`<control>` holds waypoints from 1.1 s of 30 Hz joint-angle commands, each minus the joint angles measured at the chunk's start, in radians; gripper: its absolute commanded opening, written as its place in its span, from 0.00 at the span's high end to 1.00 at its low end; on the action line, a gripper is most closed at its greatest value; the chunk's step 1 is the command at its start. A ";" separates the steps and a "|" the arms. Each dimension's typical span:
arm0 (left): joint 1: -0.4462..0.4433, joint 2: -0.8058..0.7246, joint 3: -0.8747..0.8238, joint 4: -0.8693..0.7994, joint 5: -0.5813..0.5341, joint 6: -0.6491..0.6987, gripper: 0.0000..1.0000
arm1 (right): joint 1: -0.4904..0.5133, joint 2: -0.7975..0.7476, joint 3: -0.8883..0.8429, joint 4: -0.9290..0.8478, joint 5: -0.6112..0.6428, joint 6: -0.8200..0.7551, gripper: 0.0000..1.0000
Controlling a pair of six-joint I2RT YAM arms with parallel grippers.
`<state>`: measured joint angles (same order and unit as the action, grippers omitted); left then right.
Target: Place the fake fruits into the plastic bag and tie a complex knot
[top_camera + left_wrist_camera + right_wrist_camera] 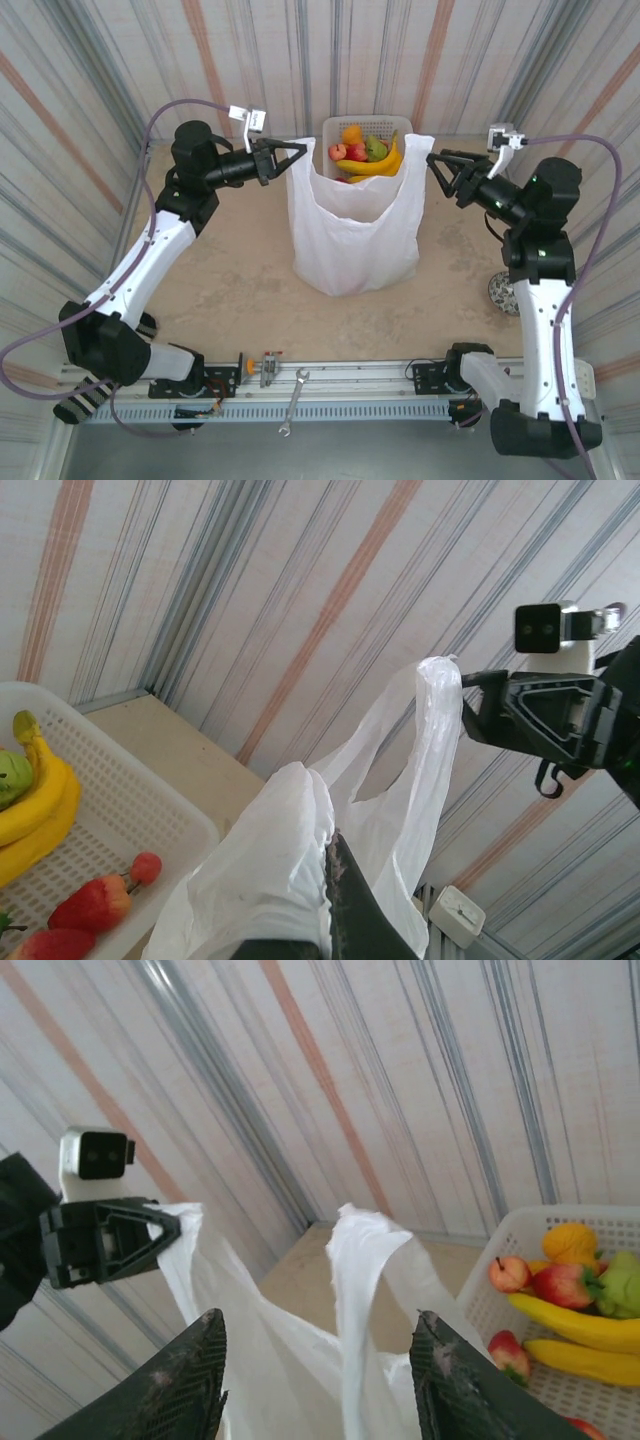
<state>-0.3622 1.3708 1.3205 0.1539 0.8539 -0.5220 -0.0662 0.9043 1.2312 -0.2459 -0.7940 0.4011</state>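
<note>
Here, fake fruits [357, 152] in basket [365, 120] (bananas [375, 166] foremost), plastic bag [350, 240] pinched by left gripper [299, 149], right gripper [435, 166] spread

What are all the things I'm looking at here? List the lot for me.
plastic bag: one, white, standing mid-table in front of the basket
basket: one, white lattice, far edge of the table
bananas: one bunch, yellow, in the basket
orange: one, orange, in the basket
red fruits: several, red, in the basket
green fruit: one, green, in the basket
wrench: one, silver, on the near rail
round object: one, speckled grey, beside the right arm
table: one, beige
left gripper: black, shut on one bag handle
right gripper: black, open at the other handle
</note>
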 commanded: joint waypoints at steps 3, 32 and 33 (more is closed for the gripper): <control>-0.007 -0.015 0.029 0.033 0.022 -0.002 0.98 | -0.002 -0.101 0.031 -0.100 -0.137 -0.107 0.51; -0.006 -0.030 0.013 0.070 0.213 0.119 0.97 | 0.591 0.450 0.130 0.100 0.045 -0.516 0.09; -0.006 -0.029 0.012 0.079 0.218 0.119 0.97 | 0.588 0.460 0.134 0.110 0.027 -0.516 0.08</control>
<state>-0.3622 1.3705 1.3201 0.1783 1.0210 -0.4362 0.5308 1.3346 1.3354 -0.1768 -0.7227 -0.0574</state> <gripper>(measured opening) 0.048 0.916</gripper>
